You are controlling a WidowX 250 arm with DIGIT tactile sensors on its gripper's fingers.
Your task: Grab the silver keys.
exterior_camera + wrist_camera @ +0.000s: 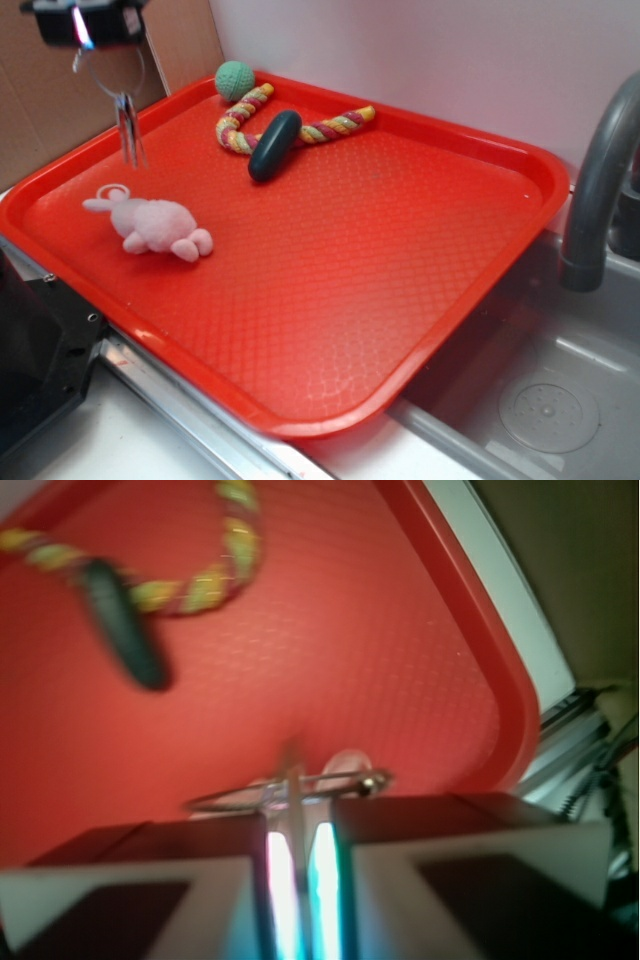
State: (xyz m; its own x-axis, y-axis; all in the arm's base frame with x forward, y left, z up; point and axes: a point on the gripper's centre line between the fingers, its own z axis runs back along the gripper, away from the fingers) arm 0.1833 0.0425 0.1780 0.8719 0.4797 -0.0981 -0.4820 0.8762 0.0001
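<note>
My gripper is high at the top left, above the red tray's left rear part, and it is shut on the silver keys. Their thin ring hangs just under the fingers and the keys dangle below it, clear of the tray floor. In the wrist view the ring lies across the tips of the two dark fingers, with a metal part pinched in the narrow gap between them. Directly beneath the keys lies the pink plush toy.
A green crocheted ball sits in the tray's far corner. Beside it lie a striped rope toy and a dark oval object. A grey faucet and a sink stand to the right. Cardboard wall rises behind the gripper.
</note>
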